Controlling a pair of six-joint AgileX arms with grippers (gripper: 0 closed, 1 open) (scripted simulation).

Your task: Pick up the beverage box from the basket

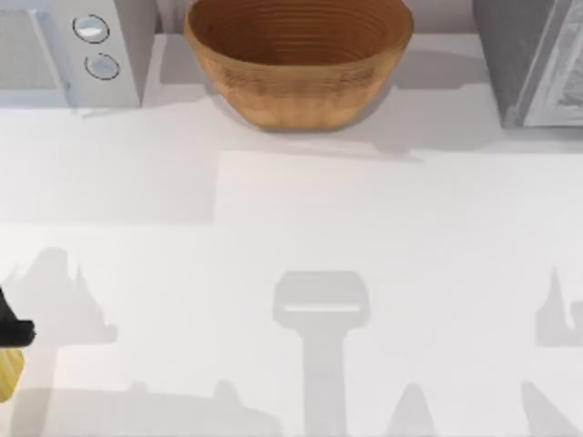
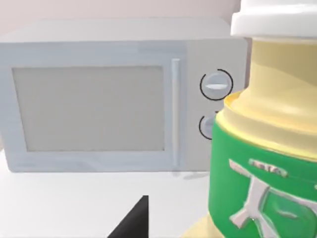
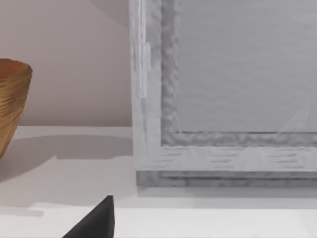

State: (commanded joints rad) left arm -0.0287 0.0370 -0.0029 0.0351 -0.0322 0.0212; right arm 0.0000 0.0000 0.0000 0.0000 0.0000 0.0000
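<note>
At the table's (image 1: pixel 301 228) left edge, low in the top view, our left gripper (image 1: pixel 14 332) shows as a small black shape. A yellow object (image 1: pixel 7 373) lies just beside it. Up close in the left wrist view, this is a beverage container (image 2: pixel 267 148), shaped like a bottle. It has a pale yellow body, a green label with white markings and a white cap. It stands upright and very near the camera, next to a dark part of the gripper (image 2: pixel 133 223). We cannot tell whether the gripper is closed on it or merely beside it.

Beyond the container, a white microwave (image 2: pixel 99 109) sits at the table's back left corner (image 1: pixel 55 45), with two round knobs (image 2: pixel 216 85) beside its door. The basket (image 1: pixel 301 86) stands at the back centre, well apart from the container. It is tan and woven, and ribbed rings show inside its wide rim.

Our right gripper (image 3: pixel 96 220) shows as a dark wedge in the right wrist view, and we cannot tell how wide it stands. It faces a grey cabinet-like appliance (image 3: pixel 223 74) at the back right corner (image 1: pixel 528 55). The basket's edge (image 3: pixel 10 99) is off to one side.
</note>
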